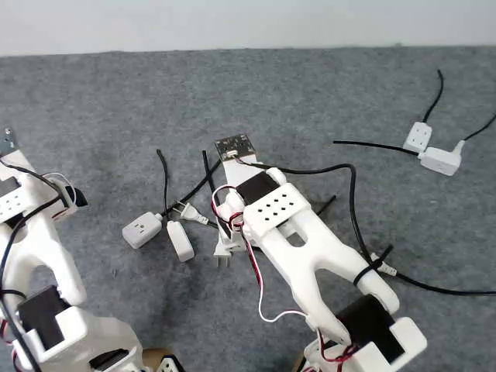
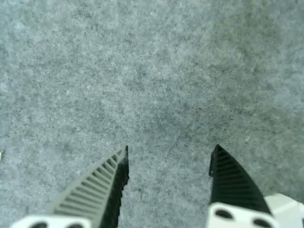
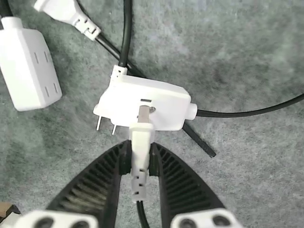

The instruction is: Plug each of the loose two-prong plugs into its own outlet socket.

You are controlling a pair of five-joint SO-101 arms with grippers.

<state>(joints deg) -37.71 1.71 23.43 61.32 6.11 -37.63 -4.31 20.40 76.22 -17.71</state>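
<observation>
Right claw (image 3: 139, 145) pinches a white two-prong plug (image 3: 139, 166), whose front end touches the face of a white outlet adapter (image 3: 164, 107) lying just beyond the claw's tips, in the middle of the desk (image 1: 349, 93). Left claw (image 2: 168, 154) hangs spread wide above bare grey desk surface.
</observation>
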